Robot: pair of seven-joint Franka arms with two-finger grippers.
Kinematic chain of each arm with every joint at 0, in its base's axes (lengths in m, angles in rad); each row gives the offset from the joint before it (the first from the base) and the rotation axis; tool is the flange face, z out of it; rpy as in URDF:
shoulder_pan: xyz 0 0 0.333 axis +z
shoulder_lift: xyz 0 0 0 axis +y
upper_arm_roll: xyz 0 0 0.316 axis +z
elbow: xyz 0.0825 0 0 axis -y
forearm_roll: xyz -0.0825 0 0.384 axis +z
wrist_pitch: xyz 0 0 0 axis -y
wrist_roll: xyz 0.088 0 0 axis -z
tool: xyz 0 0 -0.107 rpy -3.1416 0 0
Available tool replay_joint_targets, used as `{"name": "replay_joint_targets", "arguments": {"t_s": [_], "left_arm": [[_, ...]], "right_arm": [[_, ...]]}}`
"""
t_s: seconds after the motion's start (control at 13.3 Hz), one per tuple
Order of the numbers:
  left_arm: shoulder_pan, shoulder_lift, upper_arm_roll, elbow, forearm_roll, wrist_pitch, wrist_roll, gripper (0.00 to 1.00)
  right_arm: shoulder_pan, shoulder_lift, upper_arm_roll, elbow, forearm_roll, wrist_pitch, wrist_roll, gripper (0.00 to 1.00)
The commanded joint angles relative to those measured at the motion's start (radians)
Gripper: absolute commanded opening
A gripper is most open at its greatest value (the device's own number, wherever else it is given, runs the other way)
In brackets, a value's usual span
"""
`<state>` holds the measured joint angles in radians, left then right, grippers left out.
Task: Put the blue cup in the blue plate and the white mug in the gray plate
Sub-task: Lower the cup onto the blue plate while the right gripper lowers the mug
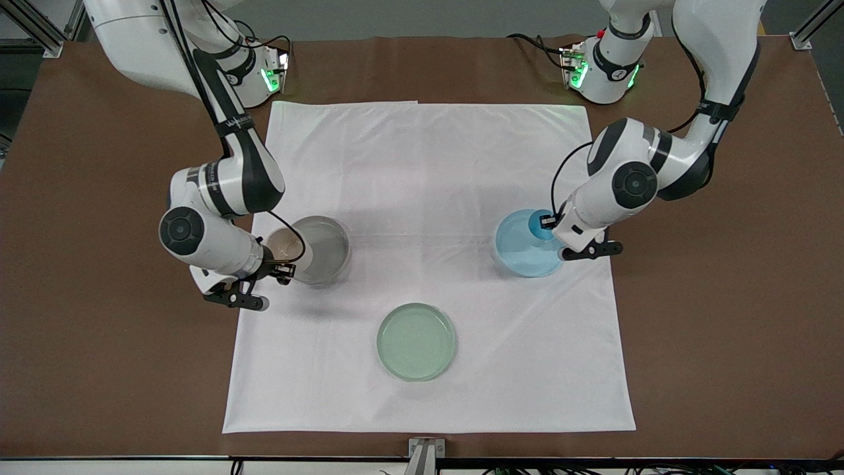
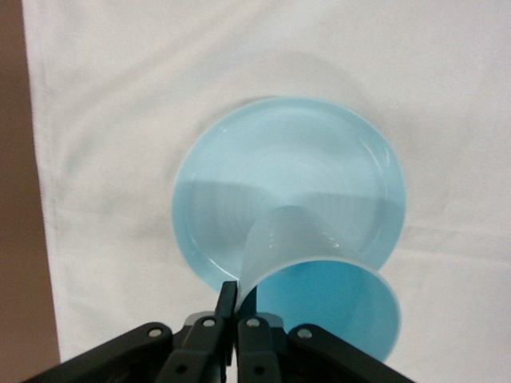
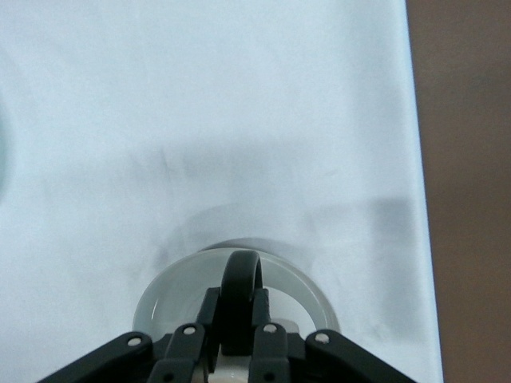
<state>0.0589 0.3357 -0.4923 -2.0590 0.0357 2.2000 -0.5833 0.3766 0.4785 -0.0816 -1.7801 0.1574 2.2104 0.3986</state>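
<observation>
1. Front view: both arms are at work, each carrying its item over its target plate; the placing step is in hand for both, and neither item is set down yet, as far as can be judged.
2. Left hand (image 2: 236, 315): fingers pinched shut on the rim wall of the blue cup (image 2: 319, 279). The cup hangs tilted from the fingers, its brighter blue mouth turned toward the wrist camera.
3. Blue plate (image 2: 239, 152): directly under the left hand and cup, on the white cloth (image 1: 428, 171). In the left wrist view the cup covers part of the plate's floor.
4. Right hand (image 3: 238, 319): fingers closed on the black loop handle of the white mug (image 1: 282, 245), one finger on each side of the loop.
5. Gray plate (image 1: 330, 254): beneath the right hand. In the front view the mug overlaps the plate's rim on the side toward the right arm's end of the surface, not its middle.
6. Pale green plate (image 1: 416, 341): empty, apart from both hands, not part of the task.
7. Next move, judged: left hand should level the cup, lower it onto the plate floor, then open. Right hand should carry the mug toward the plate's middle, lower it, then release the handle.
</observation>
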Motion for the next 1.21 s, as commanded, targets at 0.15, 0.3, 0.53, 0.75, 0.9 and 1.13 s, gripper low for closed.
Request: {"name": "replay_joint_targets", "arguments": {"t_s": [0.15, 0.3, 0.53, 0.75, 0.9, 1.13], "left_arm": [[-0.013, 0.063, 0.005, -0.006, 0.016, 0.093, -0.053, 0.02], [-0.008, 0.081, 0.006, -0.001, 0.016, 0.104, -0.052, 0.06], [-0.004, 0.078, 0.006, -0.006, 0.016, 0.103, -0.055, 0.47], [0.001, 0.051, 0.008, -0.004, 0.016, 0.09, -0.09, 1.0], [0.027, -0.004, 0.008, 0.026, 0.016, 0.028, -0.086, 1.0], [0.088, -0.081, 0.006, 0.146, 0.053, -0.13, -0.054, 1.0]], "right_arm": [[0.033, -0.015, -0.012, -0.068, 0.016, 0.04, 0.016, 0.0], [0.045, -0.017, -0.012, -0.099, 0.016, 0.073, 0.025, 0.0], [0.071, -0.011, -0.012, -0.117, 0.014, 0.095, 0.068, 0.05], [0.061, -0.009, -0.012, -0.105, 0.014, 0.089, 0.065, 1.0], [0.044, -0.011, -0.017, -0.062, 0.005, 0.068, 0.045, 1.0], [-0.056, -0.015, -0.02, 0.08, -0.004, -0.137, -0.117, 1.0]]}}
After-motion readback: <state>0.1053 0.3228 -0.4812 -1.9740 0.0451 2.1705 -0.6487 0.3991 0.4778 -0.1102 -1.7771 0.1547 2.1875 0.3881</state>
